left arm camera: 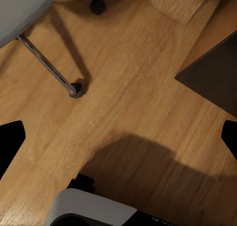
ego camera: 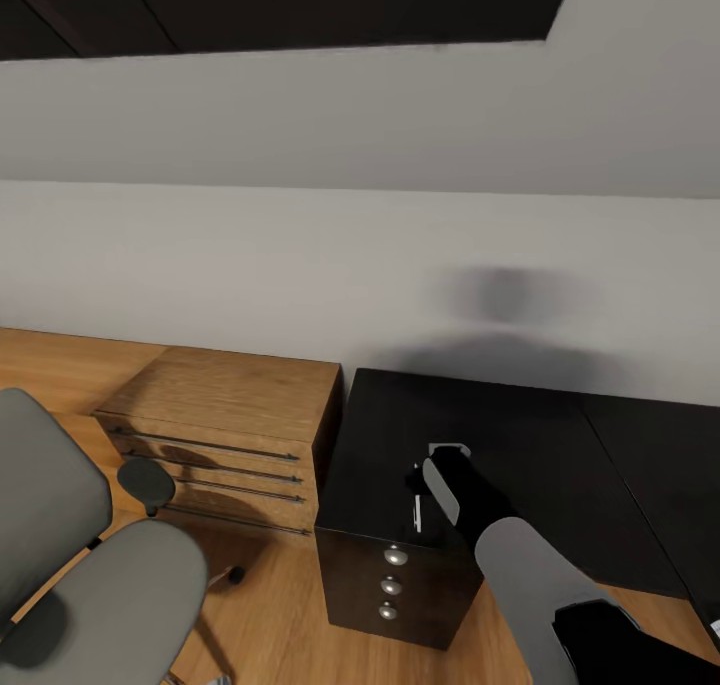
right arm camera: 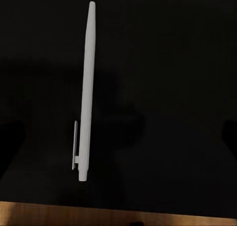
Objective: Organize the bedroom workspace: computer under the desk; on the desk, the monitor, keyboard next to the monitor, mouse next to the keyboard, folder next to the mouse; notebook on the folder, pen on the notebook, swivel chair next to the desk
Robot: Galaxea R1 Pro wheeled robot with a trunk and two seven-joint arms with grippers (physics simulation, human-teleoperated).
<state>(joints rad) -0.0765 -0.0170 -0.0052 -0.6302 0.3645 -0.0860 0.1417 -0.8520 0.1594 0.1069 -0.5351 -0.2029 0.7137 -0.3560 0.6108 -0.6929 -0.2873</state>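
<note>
A slim white pen (right arm camera: 85, 92) lies flat on the glossy black top of the desk (ego camera: 520, 435), near its left end above the drawer unit (ego camera: 392, 585) with silver knobs. My right gripper (ego camera: 432, 485) hovers open right over the pen (ego camera: 418, 513), its dark fingers (right arm camera: 10, 137) far apart on either side and not touching it. The grey swivel chair (ego camera: 90, 565) stands on the floor left of the desk. My left gripper (left arm camera: 118, 137) hangs open and empty above the wooden floor by the chair's chrome leg (left arm camera: 49, 65). The monitor, keyboard, folder and notebook are out of view.
A light wooden low cabinet (ego camera: 225, 420) stands against the white wall between the chair and the desk. A chair castor (left arm camera: 75, 90) rests on the floor under my left gripper. The desk's edge over the floor lies close in front of the pen's clip end.
</note>
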